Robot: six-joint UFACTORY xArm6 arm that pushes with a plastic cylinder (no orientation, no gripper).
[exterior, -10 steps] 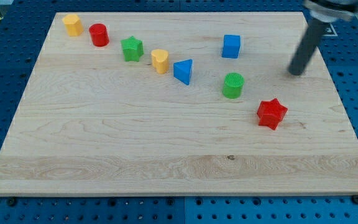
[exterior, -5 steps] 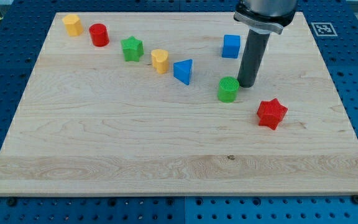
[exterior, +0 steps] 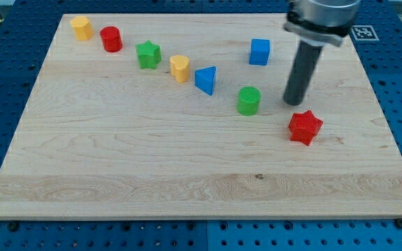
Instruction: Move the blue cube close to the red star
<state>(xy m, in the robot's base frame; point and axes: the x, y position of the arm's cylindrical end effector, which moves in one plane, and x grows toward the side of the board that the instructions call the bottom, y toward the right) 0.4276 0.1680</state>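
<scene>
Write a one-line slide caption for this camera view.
My tip rests just above the red star, right of the green cylinder; the blue cube sits untouched toward the view's top.

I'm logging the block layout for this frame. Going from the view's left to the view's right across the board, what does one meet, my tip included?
yellow block → red cylinder → green star → yellow heart → blue triangle → green cylinder → blue cube → my tip → red star

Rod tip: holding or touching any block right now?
Nothing held. My tip stands free just above the red star, right of the green cylinder, touching neither.
</scene>
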